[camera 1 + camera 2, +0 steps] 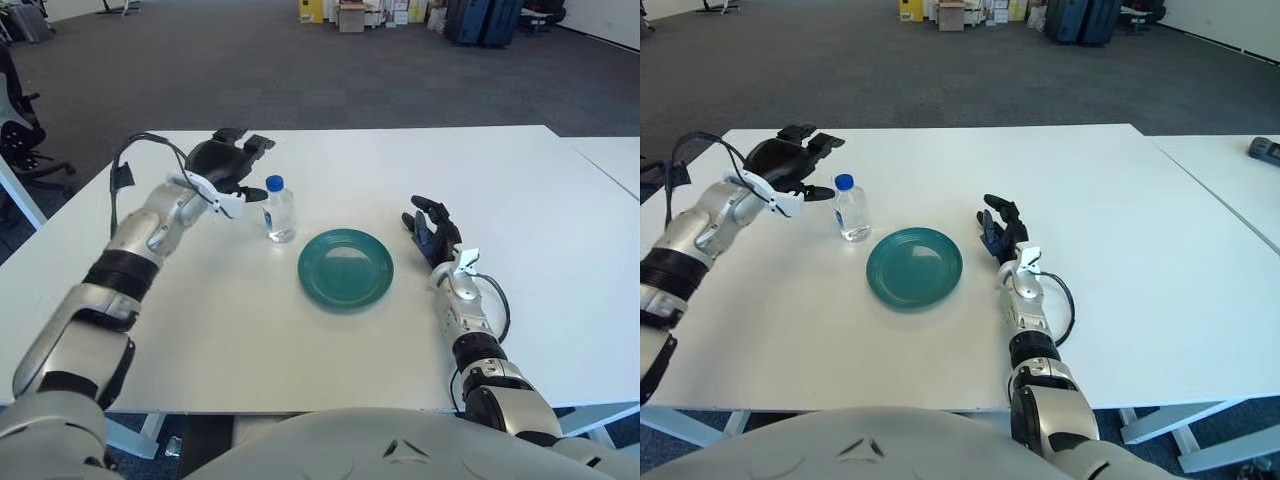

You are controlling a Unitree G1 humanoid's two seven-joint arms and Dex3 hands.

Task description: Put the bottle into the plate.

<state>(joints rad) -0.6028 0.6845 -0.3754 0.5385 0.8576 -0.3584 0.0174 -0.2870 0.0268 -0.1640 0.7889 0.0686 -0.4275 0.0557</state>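
- Looking down from the head camera, on the white table (560,230) is my right hand (432,230), idle just to the right of the plate, fingers loose and holding nothing.
- Nearest to me is one round teal plate (345,267), bare, lying flat.
- Just beyond its far-left rim stands one small clear water bottle (279,211) with a blue cap, upright, close to the plate but not touching it as far as I can tell.
- My left hand (228,165) is just left of the bottle and slightly behind it, fingers spread, not yet gripping; one fingertip reaches close to the cap.
- Count: one bottle, one plate, two hands.
- I judge the bottle light, its thin smooth plastic likely to flex and slip under a hard squeeze, and easy to tip being tall and narrow.
- I would wrap the fingers around the mid-body below the shoulder, firm but not crushing, and keep it vertical for the short carry to the plate.
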